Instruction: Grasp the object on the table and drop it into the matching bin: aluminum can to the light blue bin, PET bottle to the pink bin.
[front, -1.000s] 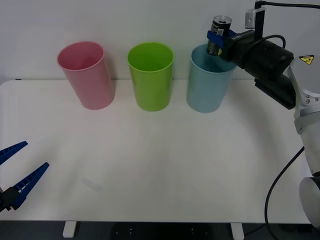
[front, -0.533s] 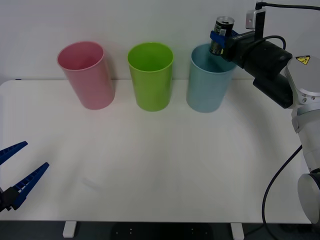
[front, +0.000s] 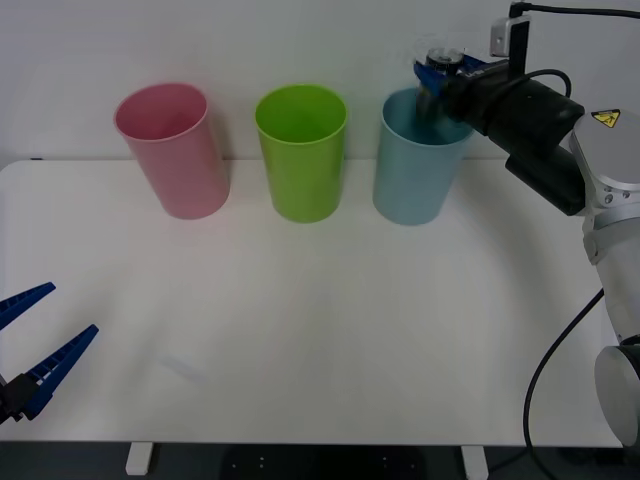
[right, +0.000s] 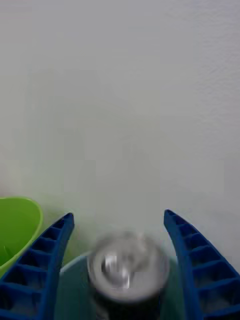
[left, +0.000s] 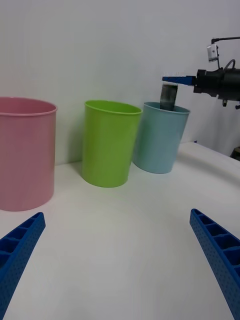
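Observation:
The aluminum can (front: 430, 103) is a dark blur dropping through the rim of the light blue bin (front: 415, 170), free of my right gripper (front: 440, 68), which hangs open just above it. In the right wrist view the can (right: 127, 270) with its silver top sits below and between the spread fingers (right: 52, 260), with a gap on each side, over the bin's rim (right: 72, 262). From the left wrist view, the can (left: 169, 97) hangs half inside the light blue bin (left: 160, 137). The pink bin (front: 172, 150) stands at the far left of the row on the table (front: 300, 320).
A lime green bin (front: 302, 150) stands between the pink and light blue bins, all along the table's back edge against a white wall. My left gripper (front: 45, 325) is held open well above the table's front left corner. A black cable loops beside the right arm.
The right gripper's fingers have spread and let go of the can. The can, held upright above the light blue bin before, now falls into it. The left arm has not moved.

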